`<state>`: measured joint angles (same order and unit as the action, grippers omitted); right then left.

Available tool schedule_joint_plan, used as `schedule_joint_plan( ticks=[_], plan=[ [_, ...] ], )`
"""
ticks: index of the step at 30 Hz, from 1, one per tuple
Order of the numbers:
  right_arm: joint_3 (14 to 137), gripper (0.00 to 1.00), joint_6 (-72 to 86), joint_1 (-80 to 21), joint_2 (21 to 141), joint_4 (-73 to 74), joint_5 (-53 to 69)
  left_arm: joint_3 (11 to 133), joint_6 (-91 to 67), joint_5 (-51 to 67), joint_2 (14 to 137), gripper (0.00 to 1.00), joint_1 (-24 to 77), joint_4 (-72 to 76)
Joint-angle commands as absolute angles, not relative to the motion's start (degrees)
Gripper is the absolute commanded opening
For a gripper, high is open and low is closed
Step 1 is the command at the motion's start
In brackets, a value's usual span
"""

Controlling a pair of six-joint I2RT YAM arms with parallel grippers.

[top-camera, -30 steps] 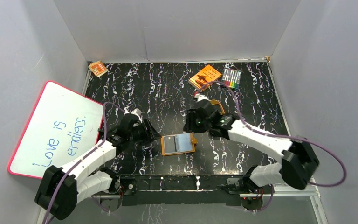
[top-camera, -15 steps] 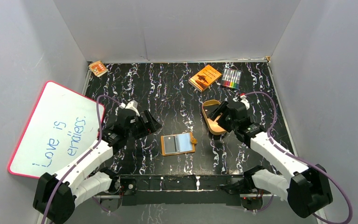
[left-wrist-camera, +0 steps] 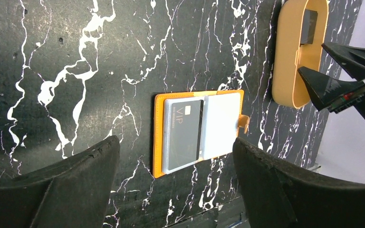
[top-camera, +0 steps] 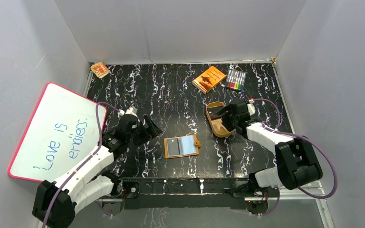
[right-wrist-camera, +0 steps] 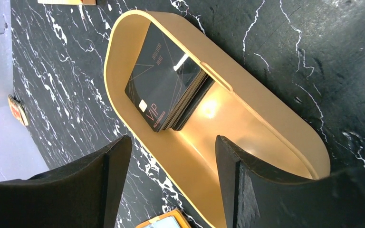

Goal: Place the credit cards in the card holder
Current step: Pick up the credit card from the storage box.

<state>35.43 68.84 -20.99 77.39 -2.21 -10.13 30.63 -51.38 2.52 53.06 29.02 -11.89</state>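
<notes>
The orange card holder (top-camera: 181, 146) lies open, a VIP card (left-wrist-camera: 183, 135) tucked in one half. Right of it, more credit cards (right-wrist-camera: 166, 92) sit stacked in the gold tray (right-wrist-camera: 271, 114). The left gripper (left-wrist-camera: 175, 141), left of the holder, and the right gripper (right-wrist-camera: 172, 140), to its right, both gape empty.

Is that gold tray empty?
No, a stack of dark cards lies inside the gold tray, toward one end.

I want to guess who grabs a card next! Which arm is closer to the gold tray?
Right. The right gripper sits at the tray's rim, open toward the stacked cards. The left gripper is farther away, on the other side of the wallet.
</notes>
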Motion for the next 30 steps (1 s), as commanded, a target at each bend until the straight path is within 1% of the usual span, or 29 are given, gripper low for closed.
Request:
schedule_joint_plan(
  ticks=[1, 18, 23, 28, 30],
  plan=[
    [38.4, 0.73, 71.65, -20.75, 79.21, -5.92, -11.41, 28.9, -52.68, 1.71, 49.5, 0.84, 29.1, -12.26],
    [41.85, 0.64, 75.0, -20.31, 89.47, -7.27, -12.03, 27.2, -54.34, 1.08, 47.59, 0.82, 29.09, -12.91],
    [41.9, 0.55, 74.16, -19.84, 90.79, -7.41, -10.33, 27.1, -54.33, 0.95, 47.74, 0.82, 29.09, -12.75],
    [41.22, 0.42, 73.68, -19.85, 90.53, -7.59, -9.28, 26.89, -54.46, 1.38, 48.39, 0.81, 29.09, -12.02],
    [40.57, 0.4, 73.58, -19.85, 89.9, -7.73, -9.25, 26.81, -54.46, 1.49, 48.67, 0.81, 29.09, -11.96]
  ],
)
